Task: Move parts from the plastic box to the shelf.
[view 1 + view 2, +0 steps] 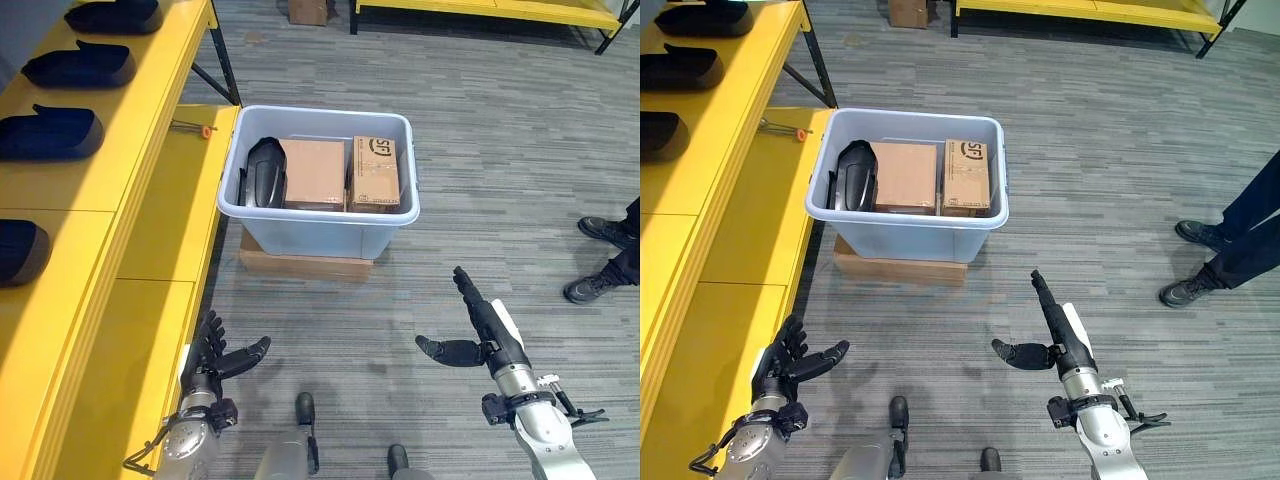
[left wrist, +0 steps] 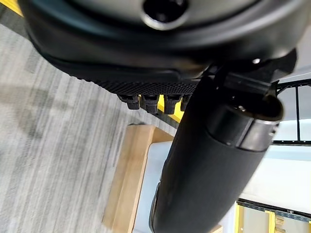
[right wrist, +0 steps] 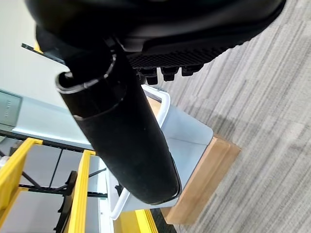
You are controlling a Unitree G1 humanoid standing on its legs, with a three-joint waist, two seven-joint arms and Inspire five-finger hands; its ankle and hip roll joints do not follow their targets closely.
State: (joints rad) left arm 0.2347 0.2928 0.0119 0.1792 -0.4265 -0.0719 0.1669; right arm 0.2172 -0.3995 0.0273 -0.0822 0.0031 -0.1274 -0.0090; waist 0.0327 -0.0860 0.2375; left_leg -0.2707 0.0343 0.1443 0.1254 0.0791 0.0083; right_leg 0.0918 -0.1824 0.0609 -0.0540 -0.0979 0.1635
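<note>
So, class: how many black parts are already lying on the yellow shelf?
4 in the left eye view, in a row along the shelf: farthest, second, third, nearest. More may lie beyond the view's edge.

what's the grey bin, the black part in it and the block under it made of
Pale grey plastic bin: smooth, slightly glossy moulded walls, rolled rim. Black curved part: probably hard plastic, given its sheen. Tan flat block under the bin: looks like wood or cardboard; unclear which.

Ahead of your open hands, the plastic box (image 1: pixel 318 222) looks smooth, pale grey and faintly glossy. Inside it lie a glossy black moulded part (image 1: pixel 266 172) and two brown cardboard cartons (image 1: pixel 314 173). It rests on a bare wooden board (image 1: pixel 305 266); the floor (image 1: pixel 500 150) is rough grey carpet.
</note>
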